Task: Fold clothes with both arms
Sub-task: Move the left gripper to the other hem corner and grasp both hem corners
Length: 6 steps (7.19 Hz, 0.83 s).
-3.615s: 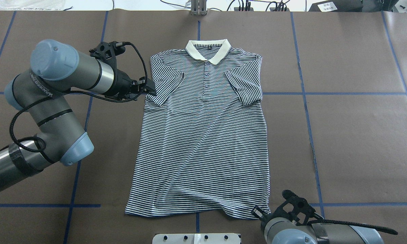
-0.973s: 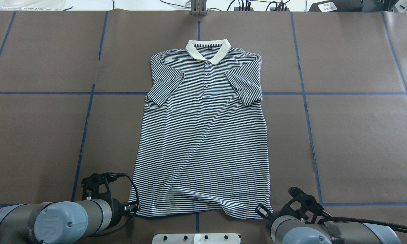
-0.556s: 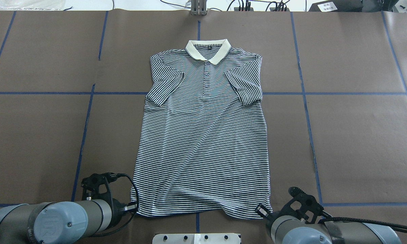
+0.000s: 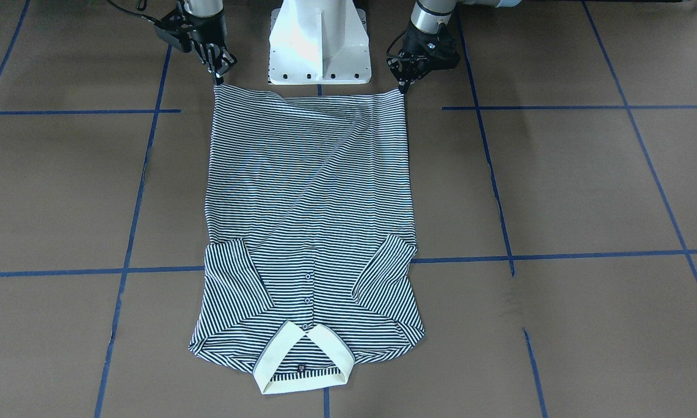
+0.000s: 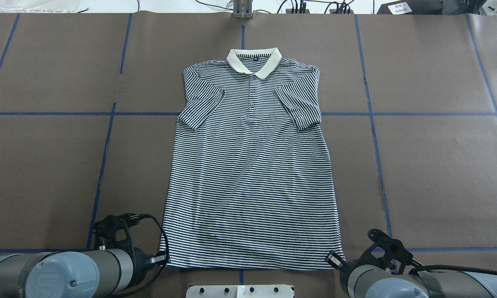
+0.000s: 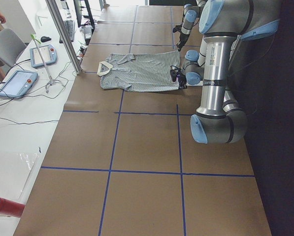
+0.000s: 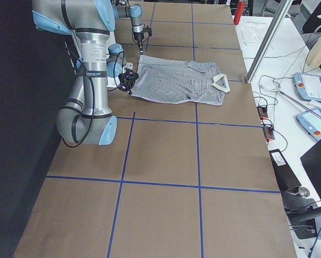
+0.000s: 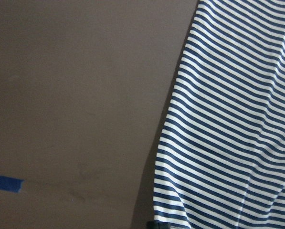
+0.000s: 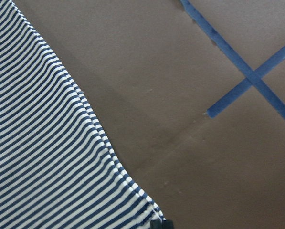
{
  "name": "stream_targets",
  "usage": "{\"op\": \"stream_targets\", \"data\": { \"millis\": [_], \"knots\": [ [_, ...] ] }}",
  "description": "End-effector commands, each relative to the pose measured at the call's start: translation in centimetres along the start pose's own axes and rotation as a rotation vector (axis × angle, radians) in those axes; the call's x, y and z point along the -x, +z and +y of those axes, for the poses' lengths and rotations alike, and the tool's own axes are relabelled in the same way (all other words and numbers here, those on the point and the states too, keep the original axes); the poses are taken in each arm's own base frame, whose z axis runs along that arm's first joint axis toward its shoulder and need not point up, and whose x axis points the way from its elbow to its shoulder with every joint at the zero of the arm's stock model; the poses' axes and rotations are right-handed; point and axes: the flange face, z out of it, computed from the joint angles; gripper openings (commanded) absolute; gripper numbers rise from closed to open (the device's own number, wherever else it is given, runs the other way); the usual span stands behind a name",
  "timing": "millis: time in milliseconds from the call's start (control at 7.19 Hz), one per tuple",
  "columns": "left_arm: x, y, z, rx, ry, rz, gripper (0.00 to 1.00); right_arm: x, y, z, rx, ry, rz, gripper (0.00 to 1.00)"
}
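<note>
Navy-and-white striped polo shirt (image 5: 250,165) with cream collar, flat and face-up, centred on brown paper-covered table (image 5: 439,174), 2 sleeves folded inward, black left gripper (image 4: 405,87) and black right gripper (image 4: 216,77) each pinching 1 hem corner, tiny dark collar label (image 4: 301,367) unreadable

The table (image 5: 439,174) is covered with brown paper (image 5: 45,174), marked into a grid by blue tape lines (image 5: 439,114) (the sheets' seams show). Spread on it, front up, lies the striped polo shirt (image 5: 252,174), sleeves (image 5: 201,109) folded in over its chest, cream collar (image 5: 269,66) at the far side, hem (image 5: 248,265) near the robot's white base (image 4: 320,40).
</note>
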Motion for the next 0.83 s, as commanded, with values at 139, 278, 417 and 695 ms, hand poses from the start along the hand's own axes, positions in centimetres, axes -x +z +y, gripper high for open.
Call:
{"op": "stream_targets", "data": {
  "millis": [139, 278, 417, 695],
  "knots": [
    [-1.2, -3.3, 1.3, 0.035, -0.036, 0.047, 0.0, -1.9, -0.6, 0.1, 0.011, -0.026, 0.025, 0.0],
    [-1.8, -4.2, 1.3, 0.041, -0.052, 0.069, 0.0, -1.9, -1.1, -0.2, 0.014, -0.024, 0.021, 0.0],
    [-2.8, -6.9, 1.0, 0.046, -0.058, 0.122, 0.0, -1.1, -2.9, -1.8, 0.004, 0.004, -0.002, 0.0],
    [-5.1, -9.2, -7.8, -0.093, -0.051, 0.15, 0.0, 3.3, -4.8, -6.6, 0.001, 0.065, -0.038, 0.0]
  ]
}}
